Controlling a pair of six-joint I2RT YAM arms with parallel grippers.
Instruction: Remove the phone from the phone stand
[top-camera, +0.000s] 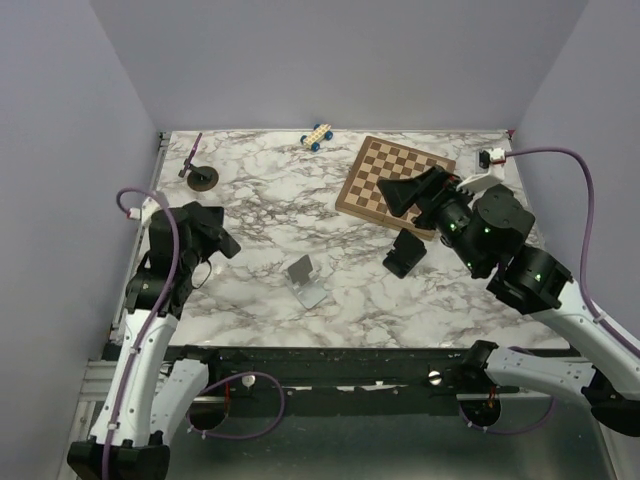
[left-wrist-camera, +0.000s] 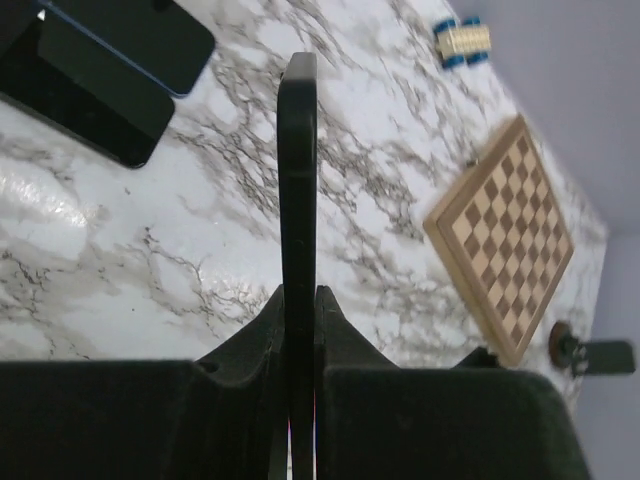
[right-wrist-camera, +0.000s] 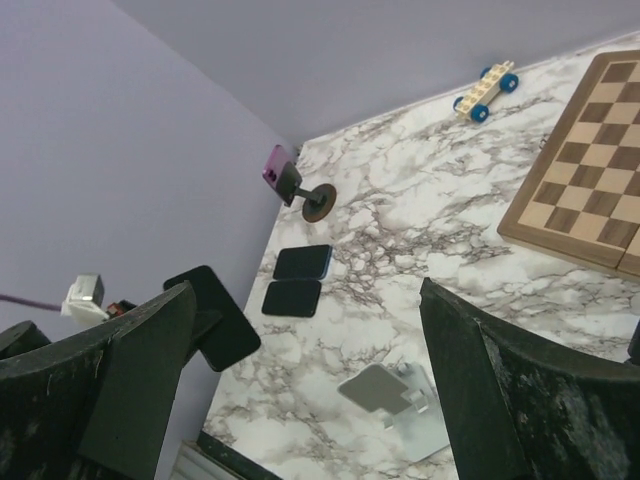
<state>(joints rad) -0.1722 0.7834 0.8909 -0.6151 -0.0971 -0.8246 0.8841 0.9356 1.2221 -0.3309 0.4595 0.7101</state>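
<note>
My left gripper (left-wrist-camera: 298, 292) is shut on the phone (left-wrist-camera: 298, 180), a thin black slab seen edge-on and standing up between the fingers. From the right wrist view the same phone (right-wrist-camera: 215, 320) hangs at the table's left edge, off the phone stand. The phone stand (top-camera: 305, 280) is a small silver bracket at the front middle of the marble table, with nothing on it. My right gripper (top-camera: 405, 195) is open over the near corner of the chessboard (top-camera: 395, 180), nothing between its fingers. My left gripper (top-camera: 215, 240) is well left of the stand.
Two dark phones (right-wrist-camera: 300, 280) lie flat side by side near the left wall. A round-based holder with a purple phone (right-wrist-camera: 300, 185) stands at the back left. A toy car (top-camera: 318, 137) sits at the rear. A black object (top-camera: 405, 255) lies in front of the chessboard.
</note>
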